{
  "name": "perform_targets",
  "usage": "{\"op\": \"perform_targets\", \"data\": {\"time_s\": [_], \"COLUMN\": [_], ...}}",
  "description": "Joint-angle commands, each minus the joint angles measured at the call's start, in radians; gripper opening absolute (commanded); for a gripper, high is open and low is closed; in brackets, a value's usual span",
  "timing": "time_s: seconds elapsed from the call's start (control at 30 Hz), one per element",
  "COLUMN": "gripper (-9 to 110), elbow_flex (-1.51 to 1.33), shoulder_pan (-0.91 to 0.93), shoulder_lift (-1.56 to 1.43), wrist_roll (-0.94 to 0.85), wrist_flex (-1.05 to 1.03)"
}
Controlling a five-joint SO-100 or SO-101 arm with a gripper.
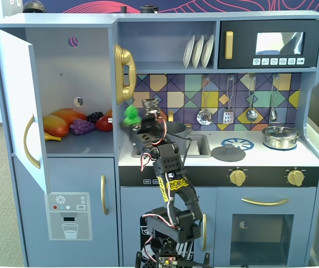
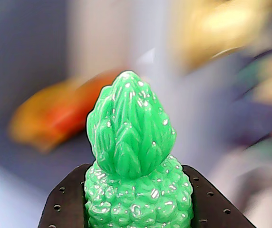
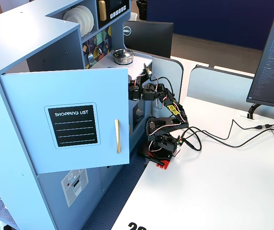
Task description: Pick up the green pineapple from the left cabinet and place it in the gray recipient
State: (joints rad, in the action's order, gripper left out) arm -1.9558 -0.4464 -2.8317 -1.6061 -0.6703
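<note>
One fixed view faces the toy kitchen head-on, arm at lower centre. The other looks down from its side, sharing the arm. The wrist view sits close behind the green pineapple.

One green pineapple, one robot arm, one purple grape bunch plus a darker bunch in the left cabinet. Three white plates upright on the shelf, four utensils hanging on the backsplash, two gold knobs. One silver lidded pot, one flat gray lid, one microwave, two monitors in a fixed view.
</note>
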Motion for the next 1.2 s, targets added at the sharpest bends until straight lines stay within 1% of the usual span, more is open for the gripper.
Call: {"op": "perform_targets", "data": {"time_s": [0.0, 0.13, 0.2, 0.3, 0.5, 0.7, 0.73, 0.8, 0.87, 0.9, 0.97, 1.17], "gripper": [0, 0, 0, 0, 0, 0, 3, 20, 33, 37, 41, 40], "elbow_flex": [0.063, 0.137, 0.172, 0.264, 0.425, 0.457, 0.454, 0.448, 0.448, 0.448, 0.448, 0.446], "shoulder_pan": [0.245, 0.376, 0.411, 0.459, 0.488, 0.485, 0.485, 0.492, 0.500, 0.503, 0.509, 0.517], "shoulder_lift": [0.083, 0.242, 0.336, 0.479, 0.692, 0.721, 0.718, 0.716, 0.713, 0.710, 0.707, 0.699], "wrist_roll": [0.040, 0.038, 0.029, 0.025, 0.021, 0.026, 0.037, 0.101, 0.135, 0.144, 0.150, 0.143], "wrist_flex": [0.144, 0.207, 0.273, 0.310, 0.364, 0.325, 0.324, 0.336, 0.337, 0.337, 0.331, 0.318]}}
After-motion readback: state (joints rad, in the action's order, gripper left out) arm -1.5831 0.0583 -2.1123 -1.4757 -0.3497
